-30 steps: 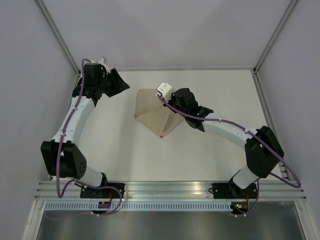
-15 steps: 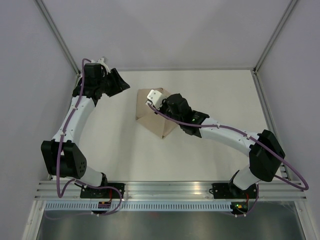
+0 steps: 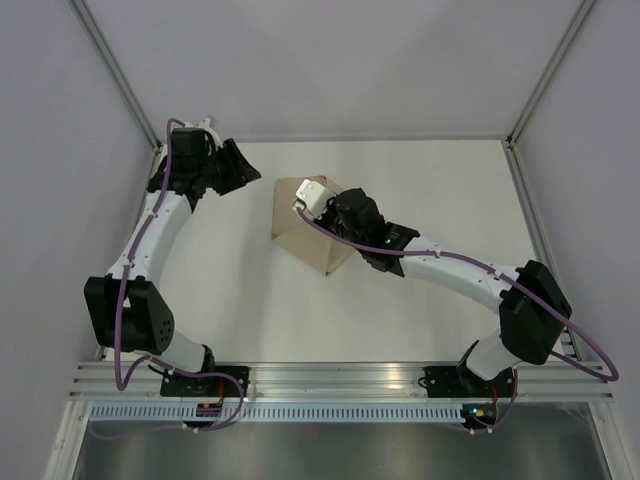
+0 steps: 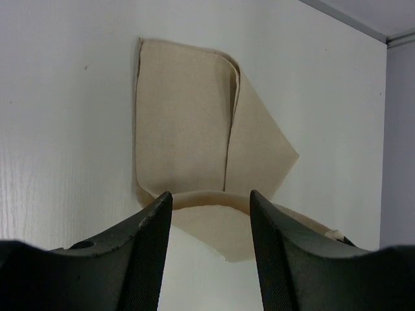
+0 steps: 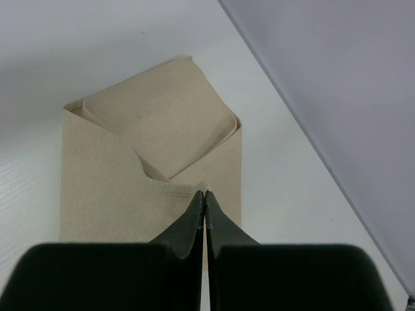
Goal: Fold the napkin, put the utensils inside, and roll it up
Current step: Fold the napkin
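Right jaws: pressed together, with no gap between the two dark fingers of the right gripper (image 5: 205, 194). Their tips meet on the corner of a flap of the napkin (image 5: 155, 123), and the cloth there looks lifted to them.
Left jaws: standing apart on the left gripper (image 4: 209, 201), with nothing between them.
Napkin from the right jaws: it lies just below the tips and spreads out ahead of them. The tan cloth is partly folded and comes to a peak at its far end.
Napkin from the left jaws: it lies ahead of them and well apart, seen through the gap between the fingers.
Folds: one broad flap, left of the right jaws, lies over the cloth and runs in to the tips. The edge right of the tips curls up in a soft loop.
Table (image 3: 250, 290): white, with the napkin lying on it beneath the right jaws.
Wall (image 5: 337, 78): grey, rising to the right of the right jaws.
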Robot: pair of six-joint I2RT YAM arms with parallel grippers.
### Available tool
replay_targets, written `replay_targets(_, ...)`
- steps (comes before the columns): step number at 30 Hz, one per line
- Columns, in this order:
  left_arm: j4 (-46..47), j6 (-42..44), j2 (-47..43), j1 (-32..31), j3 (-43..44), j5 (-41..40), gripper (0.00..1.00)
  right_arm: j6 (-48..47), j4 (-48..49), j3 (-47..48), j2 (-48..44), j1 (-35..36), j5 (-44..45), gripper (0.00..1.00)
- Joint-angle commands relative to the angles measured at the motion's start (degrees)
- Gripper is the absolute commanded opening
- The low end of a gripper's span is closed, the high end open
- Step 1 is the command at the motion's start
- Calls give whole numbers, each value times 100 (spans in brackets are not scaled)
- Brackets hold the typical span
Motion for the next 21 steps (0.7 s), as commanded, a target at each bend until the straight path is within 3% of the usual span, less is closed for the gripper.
replay_targets(1, 129, 50, 47, 20, -18, 313, 56, -134, 169, -91, -185, -137, 287, 1)
replay_targets(11, 252, 94, 153, 21, -150, 489, 56, -196, 451, -451, 87, -612, 165, 0)
replay_targets(21, 1033, 199, -234, -15, -1089, 867, 55, -214, 767, -593, 842, -1139, -125, 0)
